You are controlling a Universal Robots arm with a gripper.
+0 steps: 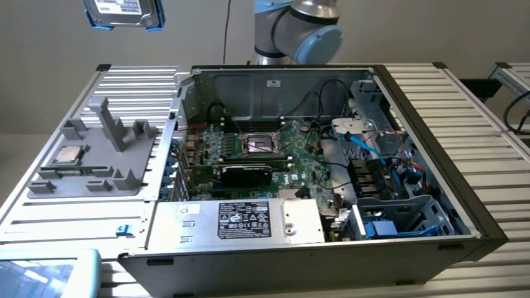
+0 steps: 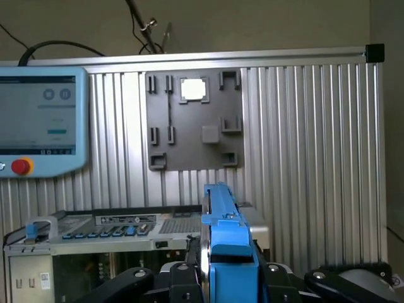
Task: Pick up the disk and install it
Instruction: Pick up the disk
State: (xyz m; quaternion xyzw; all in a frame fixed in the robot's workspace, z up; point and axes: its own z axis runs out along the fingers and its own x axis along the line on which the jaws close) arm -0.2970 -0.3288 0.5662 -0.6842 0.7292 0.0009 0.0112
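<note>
Blue bracket plastic of the disk (image 2: pixel 228 246) stood edge-on right before the wrist camera, clenched between the 2 black fingers (image 2: pixel 186 285) of the gripper (image 2: pixel 228 281). In the exterior view the disk hung high at the exterior view's left, label side showing, above the ribbed aluminium table (image 1: pixel 463 105) and well apart from the open computer case (image 1: pixel 290 264). Inside the case lay the motherboard (image 1: pixel 265 146), a silver box with a black label (image 1: pixel 248 220) near the front, and a drive cage (image 1: pixel 398 220) with blue parts at the exterior view's right. Beside the case sat a grey fixture tray (image 1: pixel 91 171) carrying 1 square silver chip (image 1: pixel 66 155). A blue-framed teach pendant (image 2: pixel 38 120) lay on the table near the case.
</note>
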